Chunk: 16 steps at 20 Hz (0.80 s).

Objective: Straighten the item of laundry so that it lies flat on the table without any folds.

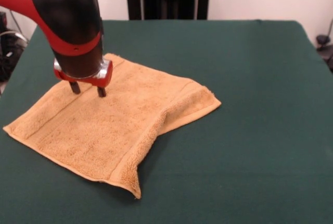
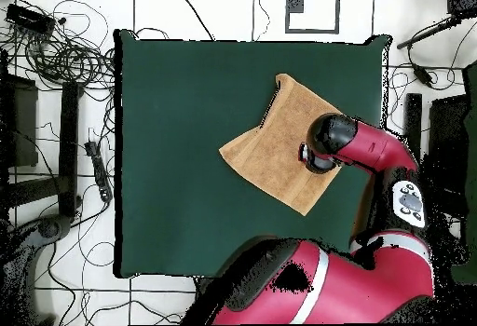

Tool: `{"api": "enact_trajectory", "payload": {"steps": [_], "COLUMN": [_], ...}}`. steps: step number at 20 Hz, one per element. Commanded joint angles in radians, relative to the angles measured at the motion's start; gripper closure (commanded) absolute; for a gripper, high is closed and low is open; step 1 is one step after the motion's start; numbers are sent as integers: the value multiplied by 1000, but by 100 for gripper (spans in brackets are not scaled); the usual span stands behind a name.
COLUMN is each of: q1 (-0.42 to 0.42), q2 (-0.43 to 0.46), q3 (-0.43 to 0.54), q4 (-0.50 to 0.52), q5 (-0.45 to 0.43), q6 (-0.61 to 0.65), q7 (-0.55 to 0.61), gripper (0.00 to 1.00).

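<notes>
We are seeing the golden-orange towel (image 1: pixel 112 130) lying on the dark green desk (image 1: pixel 250 130), toward the left half of the front view and in the upper right part of the desk in the overhead view (image 2: pixel 279 145). It is not lying flat: in the front view a raised fold is running from its middle down to a peaked corner at the bottom, and the right-hand part is spreading out toward a corner at centre right. A woven band is showing near the left edge. The red and black arm (image 1: pixel 67 15) is coming down from the upper left, and its pincer (image 1: pixel 88 89) is standing with its two dark fingers (image 1: pixel 75 87) apart, tips at the towel's upper left part.
</notes>
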Motion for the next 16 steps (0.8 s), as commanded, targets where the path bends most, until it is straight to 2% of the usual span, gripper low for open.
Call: {"api": "enact_trajectory", "payload": {"steps": [1, 9, 11, 14, 16], "q1": [11, 6, -2, -15, -15], "q2": [34, 3, -53, -191, -276], "q3": [148, 147, 154, 168, 157], "q4": [-11, 50, 111, 188, 188], "q5": [-51, -49, -35, -19, -12], "q6": [-143, -188, -210, -182, -131], "q7": [-27, -8, 5, -35, -51], "gripper": [0, 0, 0, 0, 0]}}
